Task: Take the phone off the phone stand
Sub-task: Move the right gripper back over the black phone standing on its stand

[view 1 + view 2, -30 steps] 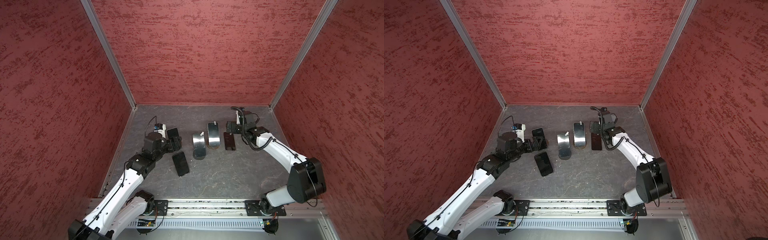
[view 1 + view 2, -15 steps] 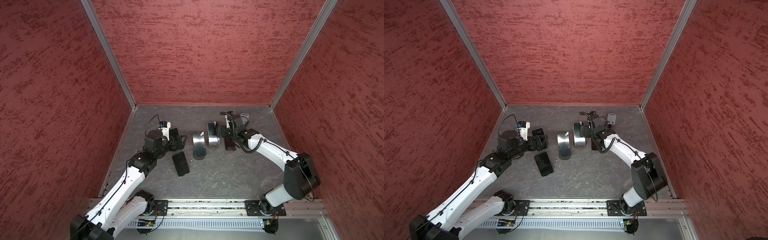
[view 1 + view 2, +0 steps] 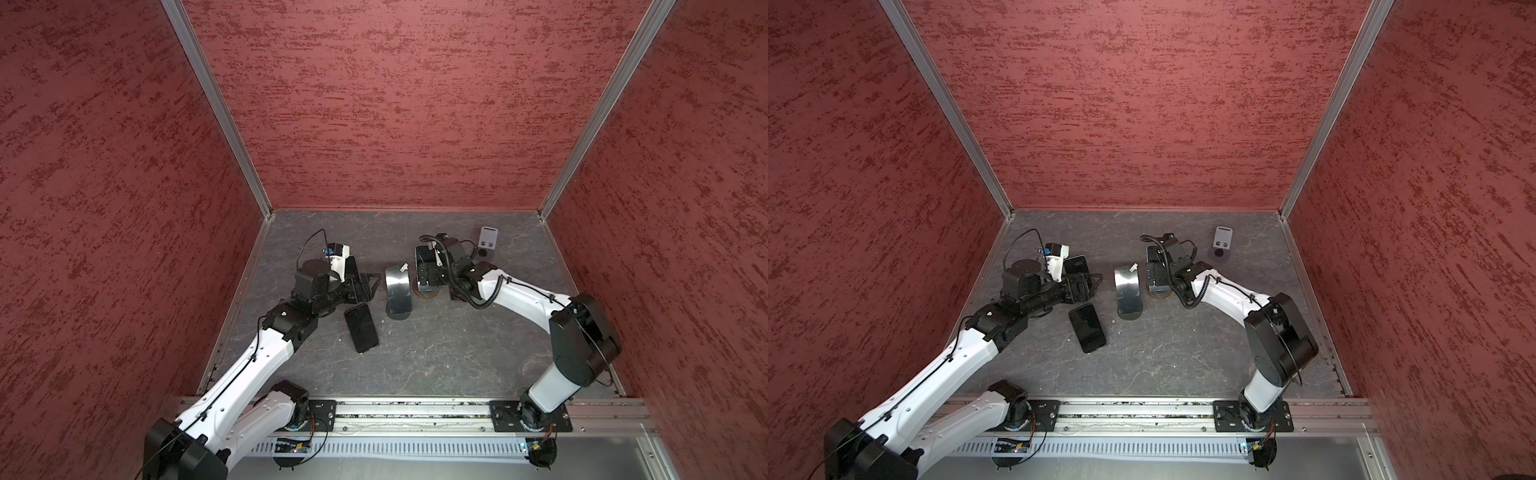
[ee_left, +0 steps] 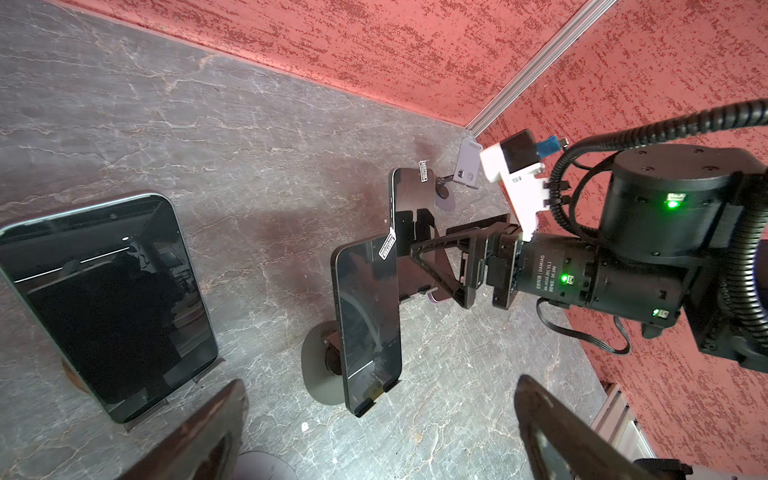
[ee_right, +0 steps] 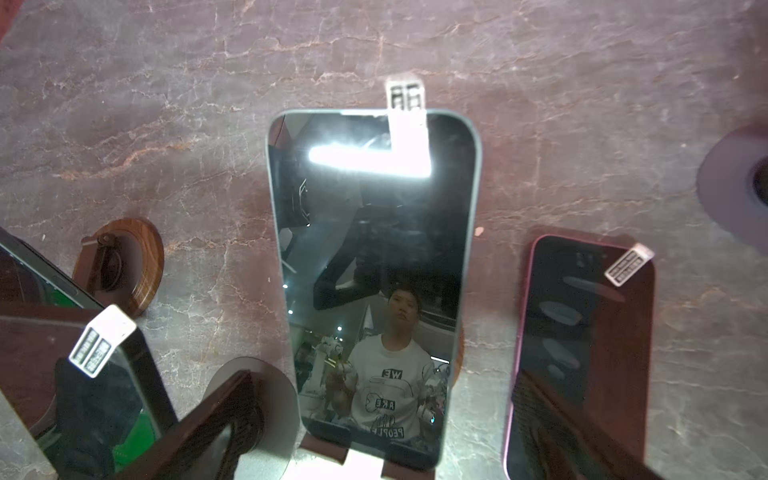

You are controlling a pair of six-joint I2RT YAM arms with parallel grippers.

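A dark phone (image 5: 374,270) leans upright on a brown-based phone stand (image 5: 328,451), the rightmost of three standing phones in both top views (image 3: 422,253) (image 3: 1152,253). My right gripper (image 5: 386,415) is open. Its fingers (image 5: 224,407) are still in front of the phone, short of it. My left gripper (image 4: 382,415) is open and empty, well above the table and aimed at the middle phone (image 4: 365,324). It appears in both top views (image 3: 365,286) (image 3: 1088,286).
The middle phone (image 3: 398,286) stands on a grey round base. A third phone (image 4: 108,303) stands at the left by my left wrist. One black phone (image 3: 361,327) lies flat in front, and a pink phone (image 5: 582,353) lies flat beside the right gripper. An empty stand (image 3: 486,241) is at the back right.
My right gripper has swung left from near the empty stand to the front of the rightmost standing phone. My left gripper has shifted slightly right. Both stayed open.
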